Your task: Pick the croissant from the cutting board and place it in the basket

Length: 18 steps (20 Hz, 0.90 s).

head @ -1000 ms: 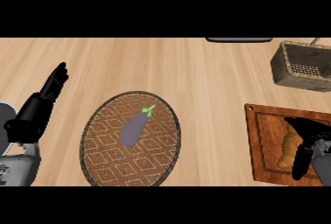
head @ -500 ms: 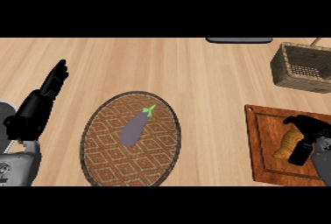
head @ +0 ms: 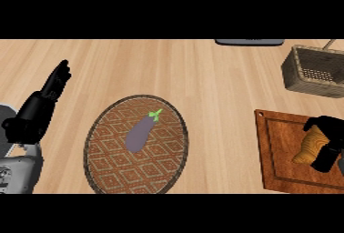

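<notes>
Croissant (head: 309, 146) was over the cutting board (head: 279, 159) at 4 o'clock, my right hand (head: 327, 132) curled round it; contact with the board I could not tell. Basket (head: 314, 70) stood at 2 o'clock, well apart. My left hand (head: 37, 113) rested open at 9 o'clock.

croissant (head: 309, 146) on cutting board (head: 280, 157), basket (head: 304, 84) behind, eggplant (head: 139, 134) on mat (head: 119, 166) left

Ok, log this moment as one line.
right hand: fingers curled round croissant on cutting board | left hand: open, resting | basket: no croissant
</notes>
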Each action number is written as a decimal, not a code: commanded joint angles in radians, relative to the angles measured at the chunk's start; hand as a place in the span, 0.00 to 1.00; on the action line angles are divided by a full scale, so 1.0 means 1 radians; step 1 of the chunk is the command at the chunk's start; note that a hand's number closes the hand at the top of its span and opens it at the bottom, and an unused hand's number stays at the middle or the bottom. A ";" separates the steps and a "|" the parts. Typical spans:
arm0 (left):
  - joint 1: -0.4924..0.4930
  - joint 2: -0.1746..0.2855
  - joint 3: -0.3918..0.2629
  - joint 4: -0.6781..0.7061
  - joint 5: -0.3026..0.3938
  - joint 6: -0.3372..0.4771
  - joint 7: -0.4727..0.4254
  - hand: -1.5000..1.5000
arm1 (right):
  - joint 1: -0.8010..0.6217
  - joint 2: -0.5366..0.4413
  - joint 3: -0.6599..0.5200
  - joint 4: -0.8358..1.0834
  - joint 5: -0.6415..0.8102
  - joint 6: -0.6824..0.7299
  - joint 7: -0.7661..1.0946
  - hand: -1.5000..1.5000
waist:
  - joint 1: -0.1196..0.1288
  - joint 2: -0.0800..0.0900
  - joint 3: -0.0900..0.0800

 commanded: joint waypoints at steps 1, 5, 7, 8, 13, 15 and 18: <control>0.032 -0.016 -0.014 -0.010 -0.005 0.002 -0.025 0.50 | -0.040 -0.247 -0.116 0.122 -0.034 -0.031 -0.293 1.00 | 0.013 0.017 0.016; 0.014 -0.006 -0.009 -0.001 -0.004 -0.002 -0.015 0.50 | -0.064 -0.371 -0.212 0.173 -0.082 -0.071 -0.464 1.00 | -0.002 0.026 0.025; 0.005 -0.010 -0.005 -0.015 0.000 0.004 -0.012 0.50 | -0.070 -0.418 -0.252 0.226 -0.082 -0.129 -0.548 1.00 | 0.006 0.028 0.028; 0.005 -0.014 -0.006 -0.004 -0.002 0.007 -0.022 0.50 | -0.081 -0.427 -0.270 0.259 -0.083 -0.156 -0.572 1.00 | 0.014 0.037 0.028; 0.015 -0.022 -0.018 -0.018 0.000 -0.001 -0.026 0.50 | -0.130 -0.497 -0.403 0.416 -0.135 -0.281 -0.741 1.00 | 0.032 0.032 0.028; -0.004 -0.022 -0.009 -0.008 0.002 0.008 -0.004 0.50 | -0.177 -0.490 -0.486 0.451 -0.210 -0.315 -0.802 1.00 | 0.017 0.027 0.029; -0.002 -0.024 -0.019 -0.012 -0.003 0.002 -0.018 0.50 | -0.277 -0.519 -0.598 0.518 -0.338 -0.242 -0.869 1.00 | 0.034 0.022 0.026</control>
